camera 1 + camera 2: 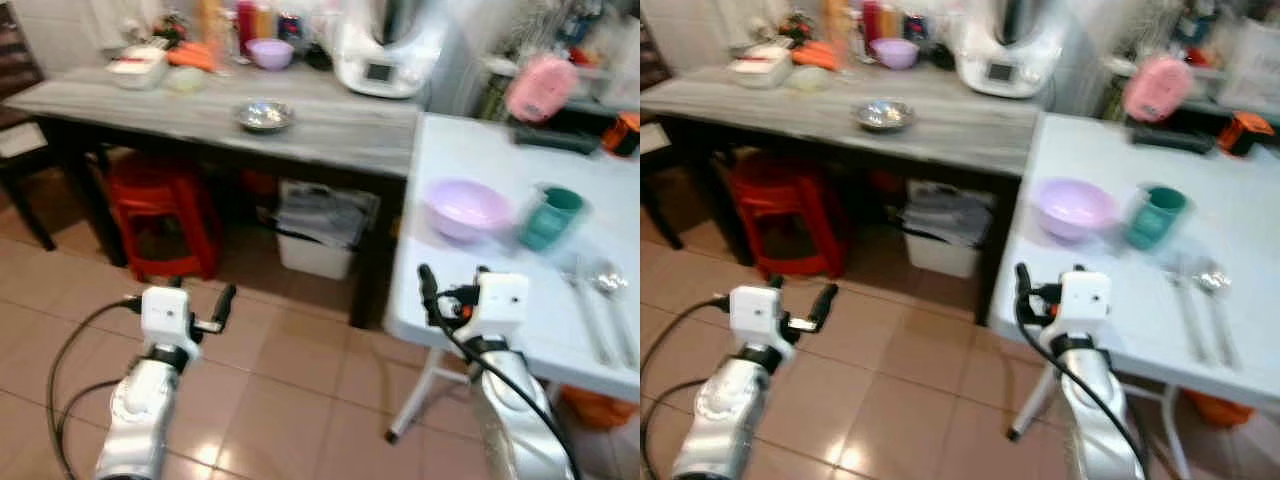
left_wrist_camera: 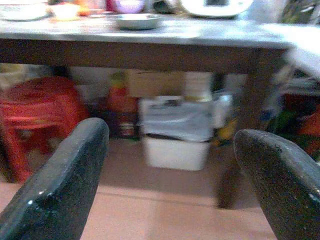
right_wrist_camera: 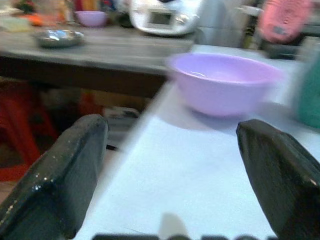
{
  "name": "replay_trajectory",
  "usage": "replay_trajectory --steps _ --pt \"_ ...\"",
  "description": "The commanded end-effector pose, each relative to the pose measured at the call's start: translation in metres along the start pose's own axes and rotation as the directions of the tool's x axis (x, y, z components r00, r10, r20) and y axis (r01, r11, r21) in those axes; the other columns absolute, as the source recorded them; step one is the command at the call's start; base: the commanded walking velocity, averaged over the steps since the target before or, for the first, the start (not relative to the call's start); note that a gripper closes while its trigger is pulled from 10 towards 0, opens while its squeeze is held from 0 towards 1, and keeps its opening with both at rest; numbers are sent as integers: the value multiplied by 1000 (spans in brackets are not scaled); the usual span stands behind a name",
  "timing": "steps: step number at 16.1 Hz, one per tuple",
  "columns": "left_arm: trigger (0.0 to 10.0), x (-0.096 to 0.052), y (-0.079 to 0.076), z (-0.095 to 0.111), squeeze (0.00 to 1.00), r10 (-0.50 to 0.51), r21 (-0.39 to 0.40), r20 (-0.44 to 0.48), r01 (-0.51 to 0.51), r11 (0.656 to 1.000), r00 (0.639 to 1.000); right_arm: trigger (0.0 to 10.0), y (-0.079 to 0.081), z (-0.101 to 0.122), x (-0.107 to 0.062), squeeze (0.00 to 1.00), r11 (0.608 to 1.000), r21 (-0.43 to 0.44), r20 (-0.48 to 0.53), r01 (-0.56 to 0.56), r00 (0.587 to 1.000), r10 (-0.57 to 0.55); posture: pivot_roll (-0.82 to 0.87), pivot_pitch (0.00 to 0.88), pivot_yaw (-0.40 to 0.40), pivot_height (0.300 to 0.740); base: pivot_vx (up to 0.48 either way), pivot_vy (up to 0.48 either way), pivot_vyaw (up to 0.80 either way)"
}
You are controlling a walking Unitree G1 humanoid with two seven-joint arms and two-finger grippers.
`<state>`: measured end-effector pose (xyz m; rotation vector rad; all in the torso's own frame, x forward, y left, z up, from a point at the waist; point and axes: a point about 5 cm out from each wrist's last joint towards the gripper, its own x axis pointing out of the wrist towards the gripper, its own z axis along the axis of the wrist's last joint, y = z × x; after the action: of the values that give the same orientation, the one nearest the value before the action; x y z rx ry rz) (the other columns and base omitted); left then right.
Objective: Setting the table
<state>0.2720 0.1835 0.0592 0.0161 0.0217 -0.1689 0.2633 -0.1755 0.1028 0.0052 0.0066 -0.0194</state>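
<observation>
two utensils [image 1: 600, 310] blurred beside teal cup [image 1: 551, 217].

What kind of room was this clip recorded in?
Most likely a home kitchen or dining corner: a white countertop cooking appliance stands on a long grey wooden table, and a lilac plastic bowl, teal cup and metal cutlery sit on a white table.

Tiled floor [image 1: 290, 400]; red stool [image 1: 160, 215]

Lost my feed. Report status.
Both grippers, left and right, open, empty. Right at white table edge, facing purple bowl; teal cup beside. Path open.
</observation>
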Motion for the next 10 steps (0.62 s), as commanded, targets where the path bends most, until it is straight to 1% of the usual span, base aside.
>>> replay_trajectory --steps 1,5,6,8,9,10 --pt "10000 3 -1 5 0 -16 17 17 16 1000 1000 10000 -3 8 1 0 1000 0 38 23 999 -23 -23 0 -26 740 0 -251 0" --pt "10000 4 0 8 0 -13 7 34 13 1000 999 10000 -6 10 2 0 999 16 41 50 998 -51 -22 0 -25 740 0 0 0" --pt "10000 4 -1 11 0 -27 0 51 28 1000 998 10000 -7 10 2 0 999 17 43 51 998 -51 -22 0 -25 740 0 0 -800" --pt "10000 7 -1 14 0 -36 -26 58 37 999 998 10000 -6 11 1 0 999 16 50 47 998 -48 -26 0 -19 740 0 0 0" --pt "10000 7 -2 15 0 -45 -27 63 47 999 997 10000 -6 12 1 0 999 15 53 47 997 -48 -26 0 -19 740 0 0 0" --pt "10000 7 -4 17 0 -64 -38 72 67 997 995 10000 -6 12 0 0 999 13 56 51 997 -52 -27 0 -17 740 0 0 0"
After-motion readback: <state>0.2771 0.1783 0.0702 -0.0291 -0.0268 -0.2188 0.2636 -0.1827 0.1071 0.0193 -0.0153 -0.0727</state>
